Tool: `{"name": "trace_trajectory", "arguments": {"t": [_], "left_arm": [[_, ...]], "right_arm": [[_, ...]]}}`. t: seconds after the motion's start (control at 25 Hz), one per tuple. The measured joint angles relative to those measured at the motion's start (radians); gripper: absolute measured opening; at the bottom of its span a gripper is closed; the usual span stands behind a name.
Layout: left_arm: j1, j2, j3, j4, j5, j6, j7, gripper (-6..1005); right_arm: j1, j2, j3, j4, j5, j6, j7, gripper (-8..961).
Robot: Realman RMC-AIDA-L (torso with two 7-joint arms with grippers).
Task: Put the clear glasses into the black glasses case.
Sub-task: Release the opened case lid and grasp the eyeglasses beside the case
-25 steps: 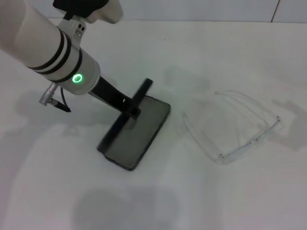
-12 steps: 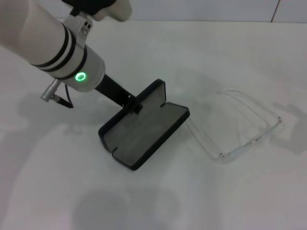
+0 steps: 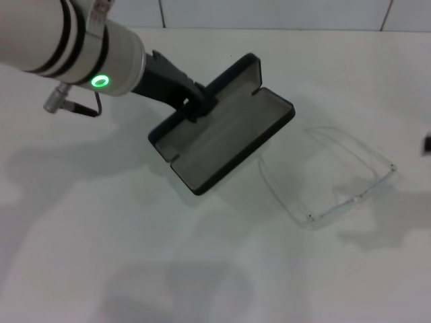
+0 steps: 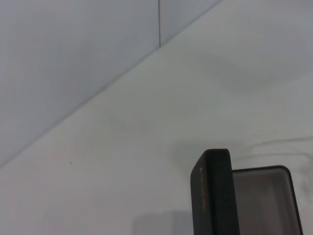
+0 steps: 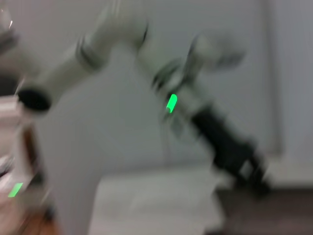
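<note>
The left arm (image 3: 60, 40) is a thick white cylinder ringed by three black bands. Near its wrist end glows a small green ring light (image 3: 100, 81). A silver metal plug (image 3: 55, 105) juts from the underside, with a thin black cable (image 3: 87, 111) looping off it. Beyond the white shell the left hand (image 3: 195, 108) is matte black and angular. In the right wrist view this arm appears white with a black end and a green light.
</note>
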Motion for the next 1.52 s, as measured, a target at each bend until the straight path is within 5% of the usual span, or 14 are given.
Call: {"name": "trace_trajectory", "arguments": {"t": [0.2,0.24,0.52,0.72,1.12,1.52], "left_arm": [[0.044,0.000,-0.034,0.052,-0.005,-0.004,0.044,214],[0.054,0.000,-0.046,0.057,-0.007,-0.007,0.051,215],[0.081,-0.001,-0.104,0.067,-0.043,-0.013,0.078,222],[0.139,0.000,-0.157,0.083,-0.124,-0.017,0.107,227],[0.175,-0.001,-0.159,0.078,-0.148,-0.041,0.135,237],[0.176,-0.001,-0.156,0.064,-0.150,-0.041,0.140,247]], "right_arm": [[0.119,0.019,-0.156,-0.195,-0.190,-0.001,0.145,831],[0.226,0.036,-0.217,-0.256,-0.349,0.010,0.182,829],[0.404,0.058,-0.288,-0.229,-0.587,0.054,0.187,814],[0.496,0.101,-0.438,-0.152,-0.767,0.125,0.185,802],[0.499,0.115,-0.699,-0.050,-0.777,0.375,0.174,780],[0.505,0.119,-0.778,0.009,-0.734,0.424,0.169,762]]}}
